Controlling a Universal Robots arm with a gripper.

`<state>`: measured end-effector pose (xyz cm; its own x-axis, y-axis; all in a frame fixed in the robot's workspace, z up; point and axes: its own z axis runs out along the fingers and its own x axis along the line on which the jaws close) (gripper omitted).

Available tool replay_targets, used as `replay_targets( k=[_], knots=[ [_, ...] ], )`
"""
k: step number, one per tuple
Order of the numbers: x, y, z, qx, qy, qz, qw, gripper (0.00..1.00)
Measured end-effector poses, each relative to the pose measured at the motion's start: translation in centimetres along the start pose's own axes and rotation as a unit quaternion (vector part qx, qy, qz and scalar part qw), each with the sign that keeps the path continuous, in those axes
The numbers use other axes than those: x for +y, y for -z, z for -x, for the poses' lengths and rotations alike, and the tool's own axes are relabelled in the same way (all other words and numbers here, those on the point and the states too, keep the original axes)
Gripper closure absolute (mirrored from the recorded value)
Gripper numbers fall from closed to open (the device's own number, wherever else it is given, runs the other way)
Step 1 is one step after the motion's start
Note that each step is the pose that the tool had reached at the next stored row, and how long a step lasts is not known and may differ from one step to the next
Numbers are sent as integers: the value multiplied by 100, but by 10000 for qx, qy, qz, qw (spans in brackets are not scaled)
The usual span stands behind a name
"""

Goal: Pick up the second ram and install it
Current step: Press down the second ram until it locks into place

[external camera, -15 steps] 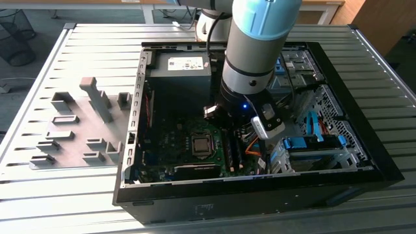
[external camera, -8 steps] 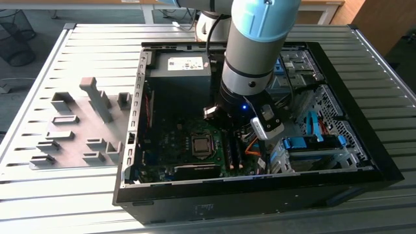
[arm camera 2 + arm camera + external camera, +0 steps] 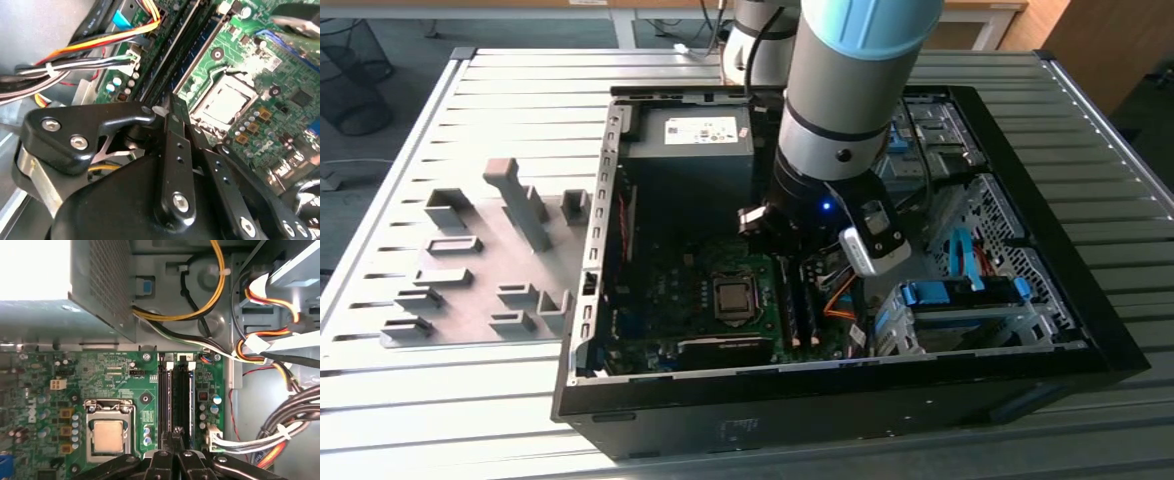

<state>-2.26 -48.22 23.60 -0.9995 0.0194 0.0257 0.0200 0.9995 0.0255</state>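
My gripper point(image 3: 781, 250) hangs low inside the open computer case point(image 3: 854, 368), over the far end of the two long black memory slots point(image 3: 798, 312). In both wrist views its black fingers come together to a tip point(image 3: 175, 432) point(image 3: 170, 102) just above the slots point(image 3: 176, 400) point(image 3: 172, 60), with nothing visible between them. Dark thin sticks seem to sit edge-on in both slots. I cannot tell which of them is the second ram.
The processor socket point(image 3: 107, 435) point(image 3: 734, 297) lies beside the slots. A bundle of coloured cables point(image 3: 280, 435) point(image 3: 75, 55) runs close on the other side. The power supply point(image 3: 687, 140) and blue drive cage point(image 3: 961, 295) crowd the case. A grey fixture plate with blocks point(image 3: 467, 270) lies at the exterior view's left.
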Motion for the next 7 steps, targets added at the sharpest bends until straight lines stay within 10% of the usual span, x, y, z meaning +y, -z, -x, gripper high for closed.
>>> replay_targets(
  k=[7],
  knots=[
    [0,1,0,0,0,6,10000,90]
  ],
)
